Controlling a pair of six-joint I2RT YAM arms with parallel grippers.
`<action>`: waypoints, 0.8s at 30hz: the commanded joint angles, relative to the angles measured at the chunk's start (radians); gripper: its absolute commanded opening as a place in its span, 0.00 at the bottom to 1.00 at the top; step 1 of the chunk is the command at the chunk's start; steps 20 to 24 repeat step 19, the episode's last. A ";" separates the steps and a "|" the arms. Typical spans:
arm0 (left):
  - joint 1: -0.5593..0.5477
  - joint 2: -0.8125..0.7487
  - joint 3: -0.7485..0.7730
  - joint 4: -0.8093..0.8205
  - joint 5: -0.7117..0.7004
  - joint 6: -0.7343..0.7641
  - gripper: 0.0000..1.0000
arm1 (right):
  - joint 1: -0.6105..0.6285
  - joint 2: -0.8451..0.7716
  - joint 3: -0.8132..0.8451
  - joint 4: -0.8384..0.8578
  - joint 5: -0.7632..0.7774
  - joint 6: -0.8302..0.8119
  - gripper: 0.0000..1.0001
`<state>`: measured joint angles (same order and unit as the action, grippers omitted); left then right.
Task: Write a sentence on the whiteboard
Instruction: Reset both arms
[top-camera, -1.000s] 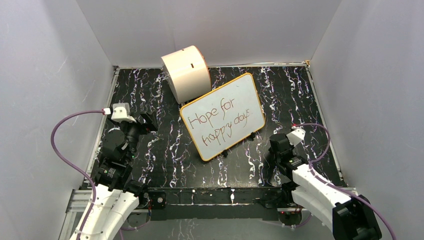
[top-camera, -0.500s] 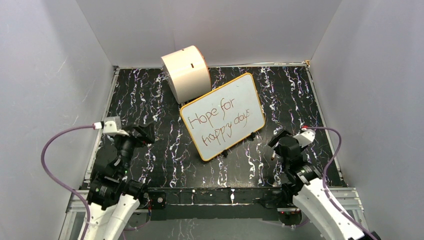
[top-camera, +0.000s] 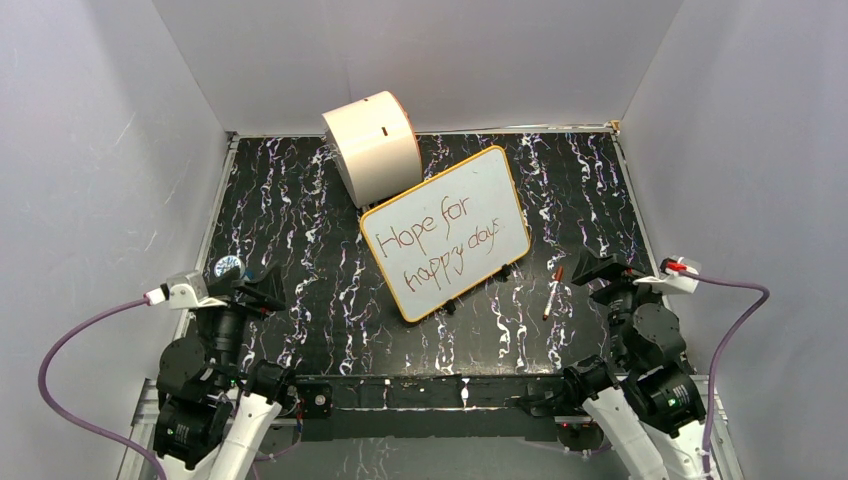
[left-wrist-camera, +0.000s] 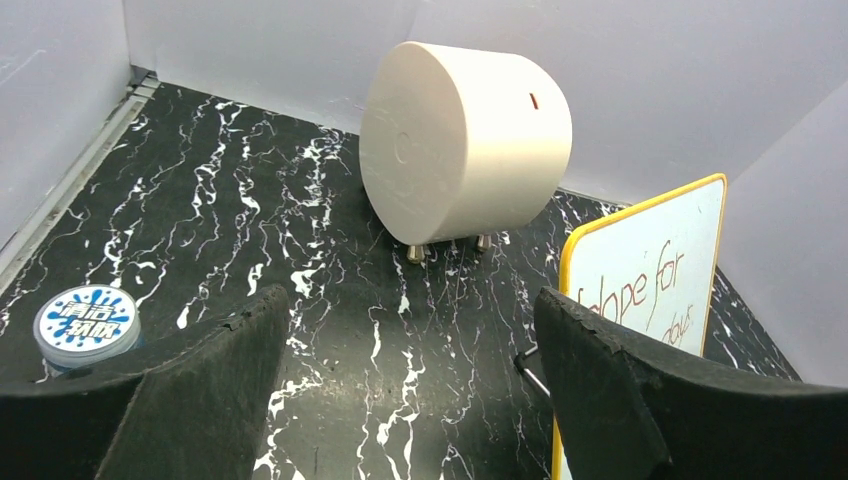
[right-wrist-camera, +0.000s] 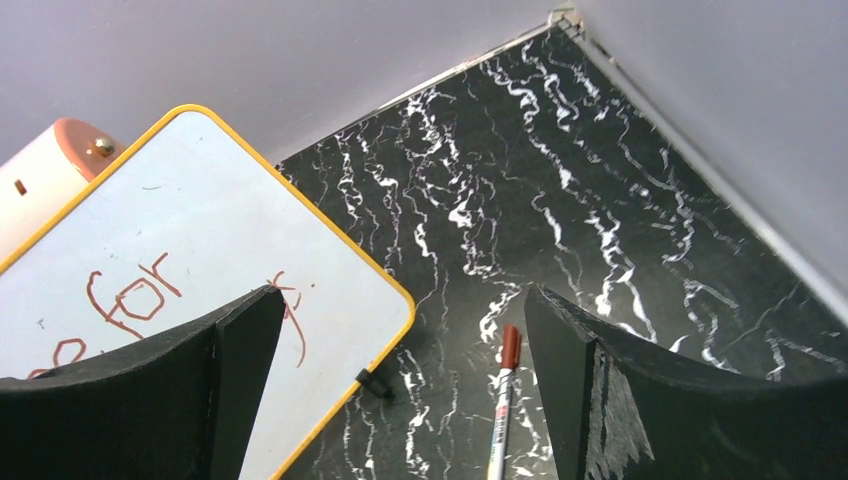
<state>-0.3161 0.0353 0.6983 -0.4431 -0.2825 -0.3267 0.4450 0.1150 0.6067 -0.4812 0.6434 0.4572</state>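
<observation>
While my left gripper (left-wrist-camera: 410, 330) and right gripper (right-wrist-camera: 395, 340) gape wide and empty, I see the glossy orange-rimmed whiteboard (top-camera: 488, 188) mid-table, red-brown handwritten sentence (top-camera: 428, 232) on it, just beside the cream cylindrical drum (top-camera: 375, 148).

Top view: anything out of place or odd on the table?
The marker lies loose on the table beside the whiteboard, not held. The whiteboard sits turned askew to the table edges, its far corner near the cream drum.

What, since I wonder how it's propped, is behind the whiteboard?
A cream drum stands just behind the whiteboard's far corner; contact is unclear. The board's back and any prop are covered.
</observation>
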 joint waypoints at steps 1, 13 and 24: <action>0.005 -0.023 0.042 -0.037 -0.055 -0.027 0.89 | -0.004 -0.032 0.055 0.000 -0.007 -0.147 0.99; 0.005 -0.033 0.062 -0.065 -0.013 -0.020 0.89 | -0.004 -0.101 0.009 0.012 -0.033 -0.168 0.99; 0.004 -0.034 0.060 -0.078 -0.010 -0.026 0.89 | -0.004 -0.108 0.009 0.001 -0.035 -0.163 0.99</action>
